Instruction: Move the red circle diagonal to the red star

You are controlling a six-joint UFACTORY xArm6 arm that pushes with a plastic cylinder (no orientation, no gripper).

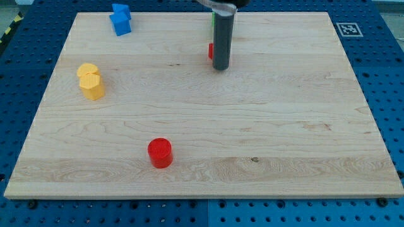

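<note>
The red circle [160,152] is a short red cylinder near the view's bottom, left of centre. A red block [211,52], mostly hidden behind the rod, sits near the view's top centre; its shape cannot be made out. A sliver of green block [213,19] shows just above it, also behind the rod. My tip [220,67] rests on the board right beside the red block, on its right and lower side, far from the red circle.
A blue block pair [120,19] sits at the view's top left. Two yellow blocks [91,81] stand together at the left edge. The wooden board [284,126] lies on a blue perforated table, with a marker tag [348,29] at the top right.
</note>
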